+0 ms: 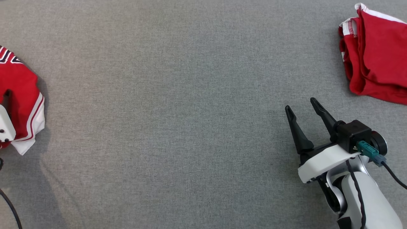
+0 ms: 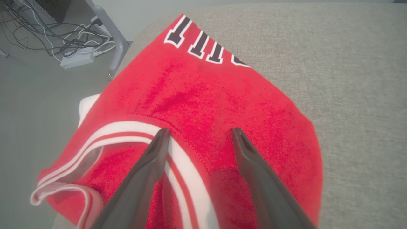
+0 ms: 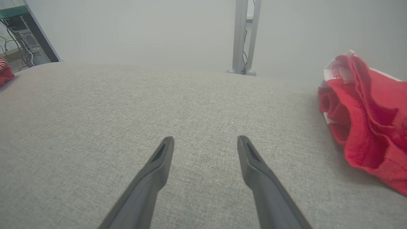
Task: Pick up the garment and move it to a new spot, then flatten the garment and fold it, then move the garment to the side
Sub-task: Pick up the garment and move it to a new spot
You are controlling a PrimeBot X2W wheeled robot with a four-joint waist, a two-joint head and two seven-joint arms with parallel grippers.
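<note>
A red garment (image 1: 22, 95) with white stripes and black lettering lies at the table's left edge. In the left wrist view this garment (image 2: 203, 95) lies spread under my left gripper (image 2: 200, 133), whose fingers stand open just above the striped hem with nothing between them. A white part of the left arm (image 1: 4, 127) overlaps the garment in the head view. Another red garment (image 1: 375, 54) lies folded at the far right, and it appears as a layered stack (image 3: 365, 127) in the right wrist view. My right gripper (image 1: 300, 105) hovers open over bare cloth, left of and nearer than that stack.
The grey fabric tabletop (image 1: 178, 111) stretches wide between the two garments. Past the table's left edge are the floor, a metal leg (image 2: 111, 41) and a tangle of cables (image 2: 63, 35). A metal post (image 3: 243, 35) stands beyond the far edge.
</note>
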